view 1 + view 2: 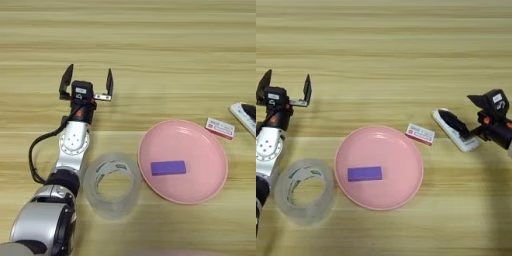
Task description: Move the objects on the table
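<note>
I see my left gripper spread wide above the tape roll; my right gripper reaches open for the remote right of the pink plate.

A light wood-grain table with horizontal plank lines is noted. A pink plate carries a purple block. The tape roll is clear; the remote is white.

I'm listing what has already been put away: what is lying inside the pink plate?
Inside the pink plate lies one flat purple block, left of centre. Nothing else is in it; the plate's surface under the block is covered. The small white-and-red box lies outside the rim.
</note>
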Robot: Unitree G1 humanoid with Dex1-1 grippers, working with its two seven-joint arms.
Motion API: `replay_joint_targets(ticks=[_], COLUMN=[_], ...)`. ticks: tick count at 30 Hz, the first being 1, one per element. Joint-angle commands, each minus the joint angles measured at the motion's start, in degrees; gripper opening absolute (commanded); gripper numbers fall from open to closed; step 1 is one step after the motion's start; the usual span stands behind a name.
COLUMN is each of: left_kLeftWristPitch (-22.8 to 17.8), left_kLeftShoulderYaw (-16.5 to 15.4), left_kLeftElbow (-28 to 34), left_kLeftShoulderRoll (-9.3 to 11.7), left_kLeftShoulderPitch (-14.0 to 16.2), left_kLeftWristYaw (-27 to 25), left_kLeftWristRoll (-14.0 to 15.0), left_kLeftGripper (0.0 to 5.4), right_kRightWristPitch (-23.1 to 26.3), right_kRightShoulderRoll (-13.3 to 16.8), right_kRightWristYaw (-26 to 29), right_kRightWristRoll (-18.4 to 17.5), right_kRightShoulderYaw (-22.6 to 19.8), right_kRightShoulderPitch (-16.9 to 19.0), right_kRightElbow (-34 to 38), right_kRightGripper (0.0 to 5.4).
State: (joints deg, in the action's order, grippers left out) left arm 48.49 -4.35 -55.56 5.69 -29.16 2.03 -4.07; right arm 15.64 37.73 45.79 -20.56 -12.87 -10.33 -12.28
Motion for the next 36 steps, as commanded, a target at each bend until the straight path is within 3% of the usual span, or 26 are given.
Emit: replay_joint_targets(ticks=[1, 13, 22, 36], left_kLeftWristPitch=[0.3, 0.5, 0.6, 0.6], left_kLeftShoulderYaw=[-0.4, -1.0, -1.6, -2.0], left_kLeftElbow=[-1.1, -2.4, -3.0, -3.4], left_kLeftShoulderRoll=[0.5, 0.8, 0.9, 1.0], left_kLeftShoulderPitch=[-1.4, -2.1, -2.4, -2.6], left_kLeftWristYaw=[-0.2, -0.8, -1.3, -1.7], left_kLeftWristRoll=[0.6, 0.7, 0.9, 0.9], left_kLeftGripper=[5.39, 5.39, 5.39, 5.40], right_kRightWristPitch=[-2.2, -5.8, -8.2, -10.0], right_kRightShoulderRoll=[1.4, 0.7, 0.3, 0.0], right_kRightWristYaw=[0.9, 1.3, 1.3, 1.7], right_kRightWristRoll=[3.8, 8.3, 9.7, 9.8], right_kRightShoulderYaw=[2.3, 4.4, 4.8, 5.2], right_kRightShoulderPitch=[0.8, 0.8, -0.4, -1.6], right_kRightElbow=[-3.2, -12.7, -18.5, -21.7], right_kRightGripper=[5.40, 5.40, 5.40, 3.91])
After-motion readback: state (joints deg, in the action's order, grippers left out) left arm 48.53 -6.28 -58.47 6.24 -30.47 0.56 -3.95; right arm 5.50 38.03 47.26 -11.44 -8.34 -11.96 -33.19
